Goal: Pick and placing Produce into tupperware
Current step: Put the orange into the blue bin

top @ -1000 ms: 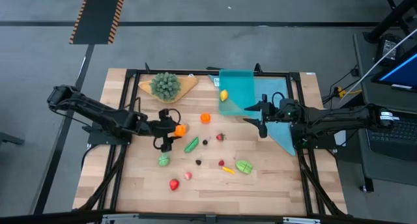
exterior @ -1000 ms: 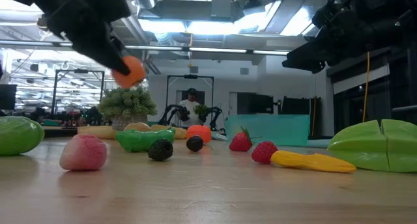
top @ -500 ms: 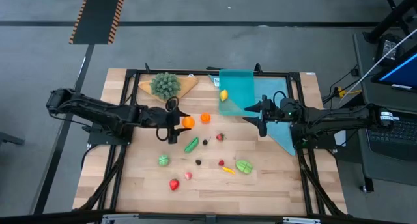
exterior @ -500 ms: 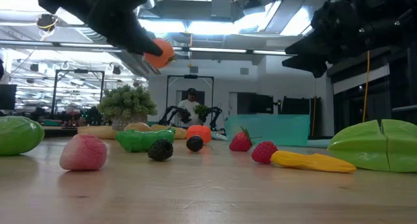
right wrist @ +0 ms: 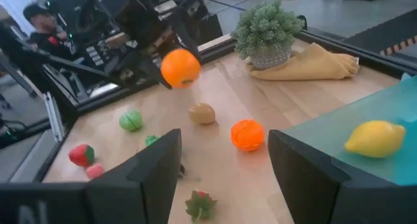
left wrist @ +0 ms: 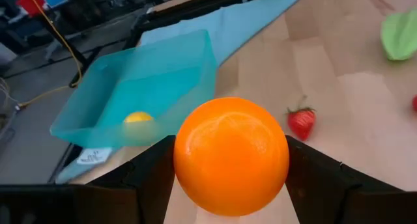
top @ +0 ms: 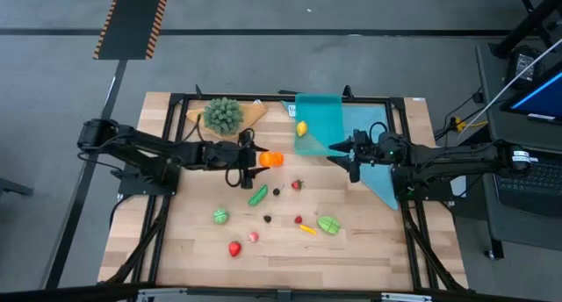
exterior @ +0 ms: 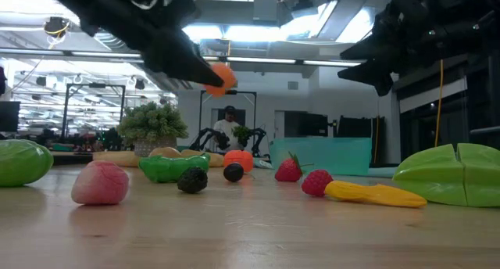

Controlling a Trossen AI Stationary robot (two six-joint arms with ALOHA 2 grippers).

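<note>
My left gripper [top: 256,159] is over the middle of the table, shut on an orange ball [left wrist: 231,155] of the Produce, also visible as the ball [exterior: 219,76] above the table. The teal tupperware [top: 320,125] stands at the far middle with a yellow lemon [top: 301,128] lying inside. My right gripper [top: 351,158] hovers open beside the tupperware, over the light-blue cloth [top: 376,166], with nothing between its fingers. Several more Produce pieces lie on the wood, among them a ribbed orange [right wrist: 247,134], a strawberry [left wrist: 301,122] and a green bean pod [top: 257,195]. My left gripper pinches the orange ball between its two fingers, one on each opposite side [left wrist: 182,160]. The fingers [left wrist: 151,182] come from the table's left, nearly level and slanting a little downward. The ball is lifted clear of the table.
A bushy green plant [top: 223,114] on a folded tan cloth stands at the far left. Near the front lie a split green piece [top: 328,224], a small carrot [top: 306,229], a red piece [top: 234,248] and a green ball [top: 219,216]. A person [exterior: 230,128] sits beyond the table.
My left gripper has carried the orange ball toward the table's right and far edges, closer to the tupperware, rolling its wrist on the way. The ball has stayed clear of the table. My right gripper has rolled in place.
</note>
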